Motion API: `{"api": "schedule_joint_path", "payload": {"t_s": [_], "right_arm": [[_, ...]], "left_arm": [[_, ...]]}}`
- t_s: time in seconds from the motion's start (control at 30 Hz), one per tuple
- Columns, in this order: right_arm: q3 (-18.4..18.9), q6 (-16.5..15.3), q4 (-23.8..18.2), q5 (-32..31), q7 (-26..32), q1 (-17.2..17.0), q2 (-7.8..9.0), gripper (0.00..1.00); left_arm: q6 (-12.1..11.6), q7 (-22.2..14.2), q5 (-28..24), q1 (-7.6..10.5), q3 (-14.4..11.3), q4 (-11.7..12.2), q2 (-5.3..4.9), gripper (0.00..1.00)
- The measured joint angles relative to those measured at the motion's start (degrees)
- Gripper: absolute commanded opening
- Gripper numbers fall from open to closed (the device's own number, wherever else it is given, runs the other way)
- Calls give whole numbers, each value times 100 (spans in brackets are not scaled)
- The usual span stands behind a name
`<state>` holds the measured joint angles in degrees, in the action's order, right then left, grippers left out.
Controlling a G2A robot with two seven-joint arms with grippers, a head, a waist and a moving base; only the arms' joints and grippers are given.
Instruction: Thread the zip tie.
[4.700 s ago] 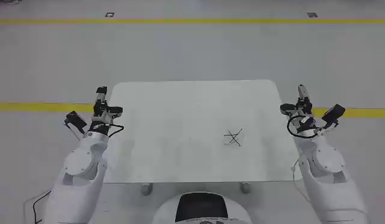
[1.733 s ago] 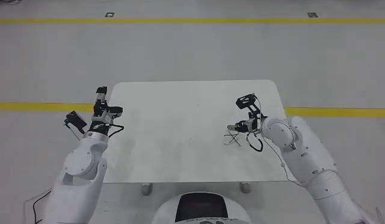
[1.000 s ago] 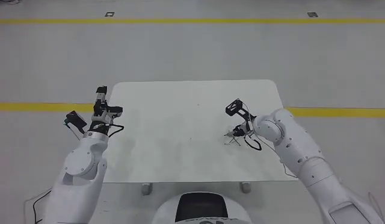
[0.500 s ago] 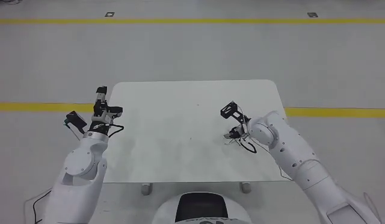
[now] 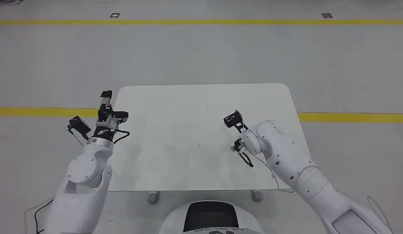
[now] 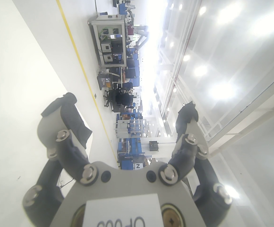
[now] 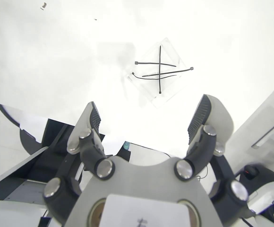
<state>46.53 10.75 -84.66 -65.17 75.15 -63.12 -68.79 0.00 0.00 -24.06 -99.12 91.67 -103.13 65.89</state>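
Several black zip ties lie crossed on a small clear square sheet on the white table. My right gripper hangs open above the table, just short of the ties, with nothing between its ribbed pads. In the top view the right gripper and its forearm sit over the right-centre of the table and cover the ties. My left gripper rests off the table's left edge. In the left wrist view the left gripper is open, holds nothing, and points out into the room.
A few tiny dark specks lie on the table beyond the ties. The table's right edge is close behind the right arm. A yellow floor line runs across the far floor.
The right arm swung in from the table's right edge and kept shifting left until it stood over the zip ties, hiding them from above. The left arm stayed still.
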Motion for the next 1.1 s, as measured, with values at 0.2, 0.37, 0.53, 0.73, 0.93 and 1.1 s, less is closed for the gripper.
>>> {"api": "schedule_joint_path", "payload": {"t_s": [0.2,0.37,0.53,0.73,0.93,1.1], "right_arm": [[-67,327,143,-108,-72,72,-87,100],[-30,236,30,-63,-299,21,-89,100],[-32,241,35,-65,-281,23,-89,100],[-108,636,45,-377,-340,-48,-128,100],[326,869,31,-981,107,-272,-397,100],[944,873,190,-1305,462,-555,-837,100]], "left_arm": [[0,0,0,0,0,0,0,100],[0,0,0,0,0,0,0,100],[0,0,0,0,0,0,0,100],[0,0,0,0,0,0,0,100],[0,0,0,0,0,0,0,100],[0,0,0,0,0,0,0,100]]}}
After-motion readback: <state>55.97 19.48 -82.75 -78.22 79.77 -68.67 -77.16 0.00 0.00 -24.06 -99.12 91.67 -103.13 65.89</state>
